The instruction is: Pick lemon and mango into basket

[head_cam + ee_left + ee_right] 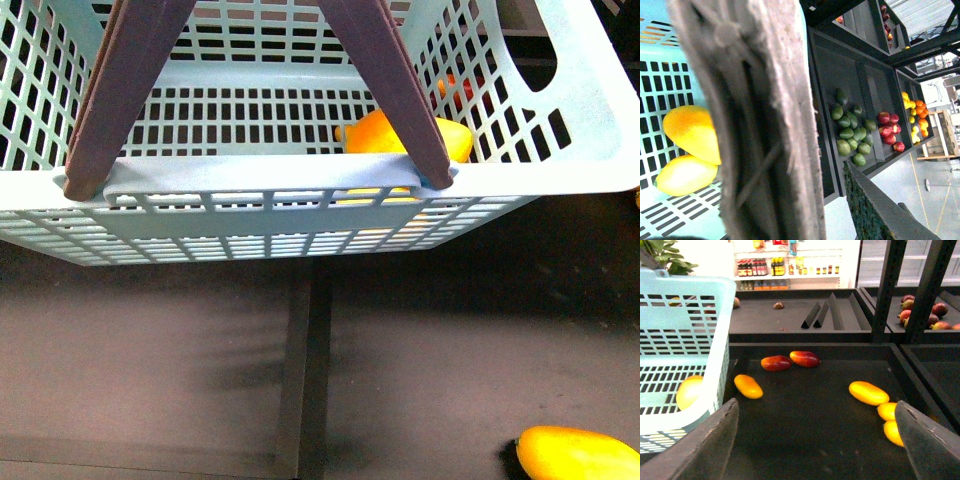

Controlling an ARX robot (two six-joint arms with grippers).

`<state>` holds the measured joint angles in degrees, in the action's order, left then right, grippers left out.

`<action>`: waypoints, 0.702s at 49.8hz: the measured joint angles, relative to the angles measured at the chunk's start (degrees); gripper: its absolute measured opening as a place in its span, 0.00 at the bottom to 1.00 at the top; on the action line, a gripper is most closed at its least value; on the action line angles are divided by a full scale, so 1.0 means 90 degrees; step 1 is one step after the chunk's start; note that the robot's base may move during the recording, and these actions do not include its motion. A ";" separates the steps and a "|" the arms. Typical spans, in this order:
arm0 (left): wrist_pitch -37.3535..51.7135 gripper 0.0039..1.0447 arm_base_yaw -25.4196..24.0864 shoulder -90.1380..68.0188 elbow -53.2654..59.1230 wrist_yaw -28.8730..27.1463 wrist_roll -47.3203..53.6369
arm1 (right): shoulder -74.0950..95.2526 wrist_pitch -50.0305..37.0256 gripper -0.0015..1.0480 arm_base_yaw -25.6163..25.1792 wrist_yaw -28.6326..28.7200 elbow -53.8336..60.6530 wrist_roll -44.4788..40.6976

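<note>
We are noting the right gripper [817, 440] hanging with jaws apart and empty above the dark shelf [810, 405] strewn with yellow mangoes [868, 392], while the mint-green basket [560, 150] is holding two mangoes [690, 132], the left gripper holding it by the handles.

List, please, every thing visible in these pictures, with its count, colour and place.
basket: one, mint green, brown handles, above the dark shelf.
yellow fruit in basket: two, yellow-orange, lying on the basket floor, touching.
yellow fruit outside: five, yellow-orange, on the shelf beside the basket.
red fruit: two, red, farther back on the same shelf.
green fruit: about a dozen, green, in a distant bin.
right end effector: fingers apart, above the shelf, holding nothing.
left end effector: holding the basket by its handles.
</note>
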<state>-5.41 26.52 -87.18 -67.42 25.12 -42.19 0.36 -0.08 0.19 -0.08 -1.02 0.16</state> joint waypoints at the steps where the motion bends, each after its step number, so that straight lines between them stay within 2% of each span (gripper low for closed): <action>1: 0.0000 0.27 0.0000 0.0000 0.0000 0.0000 0.0000 | 0.0000 0.0000 0.93 0.0000 0.0000 0.0002 0.0002; 4: 0.0000 0.27 0.0000 0.0000 0.0000 0.0000 0.0000 | 0.0000 0.0000 0.91 0.0000 0.0002 0.0002 0.0000; 6: 0.0117 0.26 0.0061 0.0000 0.0036 -0.0401 0.0136 | -0.0002 0.0000 0.91 0.0000 0.0000 0.0000 0.0000; 8: 0.0527 0.26 0.0189 0.0002 0.0204 -0.1406 0.0357 | -0.0002 0.0000 0.92 0.0000 -0.0007 0.0000 0.0000; 9: 0.0634 0.26 0.0221 0.0000 0.0250 -0.1690 0.0500 | -0.0002 0.0000 0.92 0.0000 -0.0005 0.0002 0.0000; 10: 0.0899 0.26 0.0291 -0.0041 0.0362 -0.2455 0.0801 | -0.0002 0.0000 0.92 0.0000 0.0000 0.0000 -0.0002; 12: 0.1185 0.26 0.0338 -0.0151 0.0449 -0.3485 0.1518 | -0.0002 0.0000 0.92 0.0000 0.0015 0.0000 0.0000; 14: 0.1314 0.26 0.0287 -0.0219 0.0449 -0.3857 0.1909 | -0.0005 0.0000 0.92 0.0000 0.0015 0.0000 0.0000; 16: 0.1401 0.26 0.0172 -0.0260 0.0449 -0.3978 0.2079 | -0.0005 0.0000 0.92 0.0000 -0.0002 0.0002 -0.0002; 19: 0.1569 0.18 -0.0085 -0.0401 0.0442 -0.4129 0.2392 | -0.0005 0.0005 0.92 0.0000 -0.0005 0.0000 0.0000; 22: 0.1722 0.10 -0.0393 -0.0588 0.0423 -0.3869 0.2368 | -0.0005 0.0005 0.92 0.0000 -0.0010 0.0002 0.0000; 35: 0.1945 0.08 -0.1649 -0.2210 -0.0328 -0.3589 0.0826 | -0.0005 0.0007 0.92 0.0000 -0.0002 0.0000 0.0000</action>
<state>12.10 11.68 -107.07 -70.37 -7.18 -34.76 0.32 -0.01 0.19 -0.10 -1.02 0.16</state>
